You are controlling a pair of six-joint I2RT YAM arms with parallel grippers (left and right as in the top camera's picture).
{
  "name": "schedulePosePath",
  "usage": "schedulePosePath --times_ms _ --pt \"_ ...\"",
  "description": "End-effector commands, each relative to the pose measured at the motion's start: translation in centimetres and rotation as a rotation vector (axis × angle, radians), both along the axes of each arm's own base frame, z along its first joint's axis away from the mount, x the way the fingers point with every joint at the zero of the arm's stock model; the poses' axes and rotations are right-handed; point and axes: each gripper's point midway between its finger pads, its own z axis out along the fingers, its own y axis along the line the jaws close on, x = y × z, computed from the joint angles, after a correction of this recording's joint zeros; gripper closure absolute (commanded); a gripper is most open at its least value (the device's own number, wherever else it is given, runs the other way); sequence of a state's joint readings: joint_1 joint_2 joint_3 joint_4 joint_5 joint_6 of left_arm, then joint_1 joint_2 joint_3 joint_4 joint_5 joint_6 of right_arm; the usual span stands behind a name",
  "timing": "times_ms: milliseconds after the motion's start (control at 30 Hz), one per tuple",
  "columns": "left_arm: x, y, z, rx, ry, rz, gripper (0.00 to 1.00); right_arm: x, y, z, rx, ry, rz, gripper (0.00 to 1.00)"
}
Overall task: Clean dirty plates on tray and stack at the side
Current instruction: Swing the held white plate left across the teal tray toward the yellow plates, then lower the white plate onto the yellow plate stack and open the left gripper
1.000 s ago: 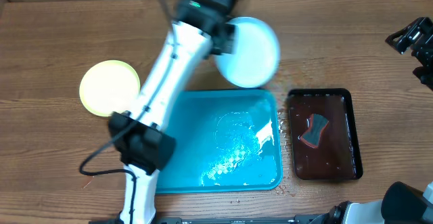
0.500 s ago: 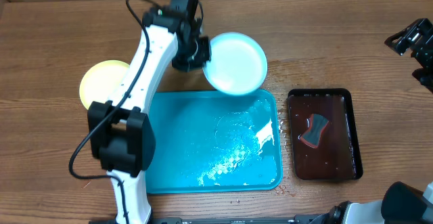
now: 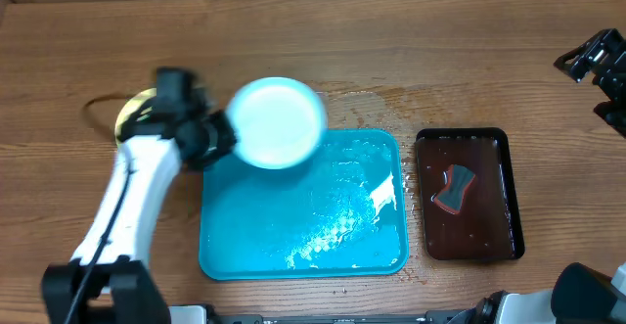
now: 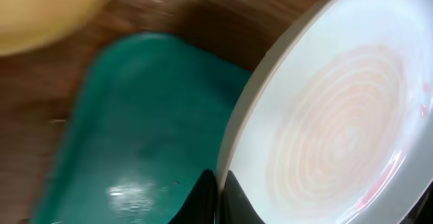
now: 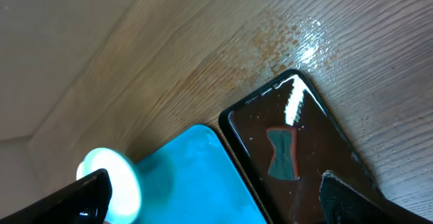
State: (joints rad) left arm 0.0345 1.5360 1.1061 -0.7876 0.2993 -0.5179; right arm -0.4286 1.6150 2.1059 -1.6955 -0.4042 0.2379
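Note:
My left gripper (image 3: 217, 136) is shut on the rim of the pale blue plate (image 3: 278, 122) and holds it in the air over the far left corner of the turquoise tray (image 3: 303, 216). In the left wrist view the fingers (image 4: 218, 193) pinch the plate's edge (image 4: 338, 122), which shows faint red smears. A yellow-green plate (image 3: 132, 114) lies on the table left of the tray, mostly hidden by my left arm. The tray is wet and holds no plates. My right gripper (image 5: 213, 193) is open, high at the far right.
A dark brown tray (image 3: 468, 195) with liquid and a grey-red sponge (image 3: 453, 188) stands right of the turquoise tray. Water drops lie on the wood behind both trays. No third plate is visible.
My left arm has swung left and toward me, carrying the pale blue plate from behind the tray's far right corner to its far left corner. The right arm has not moved.

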Motion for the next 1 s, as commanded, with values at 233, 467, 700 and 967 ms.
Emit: schedulePosePath --times_ms 233,467,700,967 --pt "-3.0 15.9 -1.0 0.127 0.041 0.494 0.96 0.8 5.2 -0.9 -0.011 0.029 0.176 0.0" --pt "-5.5 21.1 -2.1 0.24 0.105 0.652 0.96 0.8 8.4 -1.0 -0.012 0.03 0.274 0.0" --pt "-4.9 22.3 -4.4 0.244 0.137 0.68 0.96 0.5 11.1 -1.0 -0.012 0.03 0.354 0.0" --pt "-3.4 22.6 -6.3 0.208 0.161 0.666 0.96 0.2 12.8 -1.0 -0.012 0.031 0.405 0.0"
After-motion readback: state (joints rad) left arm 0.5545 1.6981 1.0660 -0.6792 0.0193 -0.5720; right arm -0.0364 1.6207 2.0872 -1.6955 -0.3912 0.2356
